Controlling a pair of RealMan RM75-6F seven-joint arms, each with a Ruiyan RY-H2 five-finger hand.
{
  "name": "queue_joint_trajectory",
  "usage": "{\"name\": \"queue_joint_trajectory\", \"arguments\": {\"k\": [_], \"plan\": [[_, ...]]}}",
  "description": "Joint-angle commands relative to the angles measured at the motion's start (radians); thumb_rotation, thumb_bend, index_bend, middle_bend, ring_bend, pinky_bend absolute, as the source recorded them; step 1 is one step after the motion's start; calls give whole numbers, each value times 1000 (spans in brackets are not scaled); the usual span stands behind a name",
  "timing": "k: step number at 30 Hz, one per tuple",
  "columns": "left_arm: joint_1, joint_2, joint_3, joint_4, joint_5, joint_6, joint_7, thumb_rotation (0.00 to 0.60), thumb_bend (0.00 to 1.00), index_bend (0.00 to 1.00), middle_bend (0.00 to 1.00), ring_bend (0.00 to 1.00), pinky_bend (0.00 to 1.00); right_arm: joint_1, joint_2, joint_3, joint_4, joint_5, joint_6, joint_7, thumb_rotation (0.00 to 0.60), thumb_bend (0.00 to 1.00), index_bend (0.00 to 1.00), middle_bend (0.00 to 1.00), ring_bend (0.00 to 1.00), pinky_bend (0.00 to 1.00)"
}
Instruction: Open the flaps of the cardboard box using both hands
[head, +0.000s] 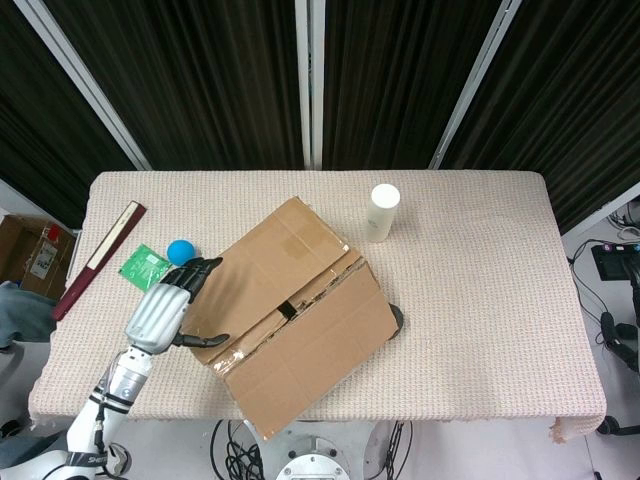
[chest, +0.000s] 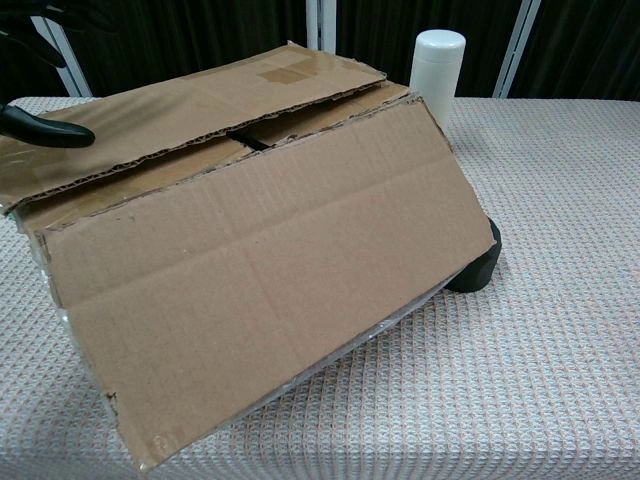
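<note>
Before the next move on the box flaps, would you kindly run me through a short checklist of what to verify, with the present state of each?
1. Left hand placed at the box's left end, over the far flap: ok, fingers spread, holding nothing.
2. Left hand actually touching the flap: cannot tell.
3. Right hand ready for a two-handed lift: not ok, it is off the table's right side.
4. Near flap free to swing: ok, already tilted toward the robot, nothing on it.
5. White bottle clear of the cardboard box: ok, standing apart behind it.
6. Blue ball clear of the left hand: not ok, close beside the fingertips.
</note>
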Motion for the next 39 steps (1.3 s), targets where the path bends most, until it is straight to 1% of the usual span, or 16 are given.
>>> {"name": "queue_joint_trajectory", "arguments": {"k": [1,4,11,14,18,23,27,29,31,32,35,39], "plan": [[-10,-21,-7,6,-23,-17,4,425,53,0,103,81,219,0,1,3,7,14,-8,8,600,332,0,0,0,0],[-19,-29,-13,-8,-46,-36,-10,424,52,0,103,81,219,2,2,4,11,21,-13,11,600,332,0,0,0,0],[-37,-64,-11,-5,-57,-59,17,424,53,0,103,81,218,3,1,4,16,30,-17,12,600,332,0,0,0,0],[-43,-75,-11,-2,-55,-57,43,424,52,0,103,81,218,2,1,5,18,36,-18,15,600,332,0,0,0,0],[-48,-100,-3,20,-25,-32,127,423,52,0,103,81,217,2,-3,5,24,39,-16,24,600,332,0,0,0,0],[-43,-135,10,55,13,7,221,484,53,0,94,72,216,2,-11,3,41,46,-22,38,600,332,0,0,0,0],[-33,-155,9,79,63,55,266,504,53,0,94,71,216,1,-13,3,50,51,-24,49,600,332,0,0,0,0],[-29,-160,8,85,80,73,285,536,84,0,94,71,215,2,-13,3,52,50,-24,52,600,332,0,0,0,0],[-25,-161,5,85,79,81,298,591,146,0,94,71,213,2,-14,3,52,49,-24,52,600,337,0,0,0,0],[-23,-160,2,87,77,85,309,599,168,0,94,71,213,3,-15,2,53,49,-24,52,600,342,0,0,0,0],[-18,-158,-6,93,84,105,336,600,200,0,93,71,213,6,-18,0,54,45,-29,52,600,356,0,0,0,0],[-6,-146,-16,80,109,139,342,600,245,0,91,71,213,8,-21,-1,56,44,-32,51,600,356,0,0,0,0]]}}
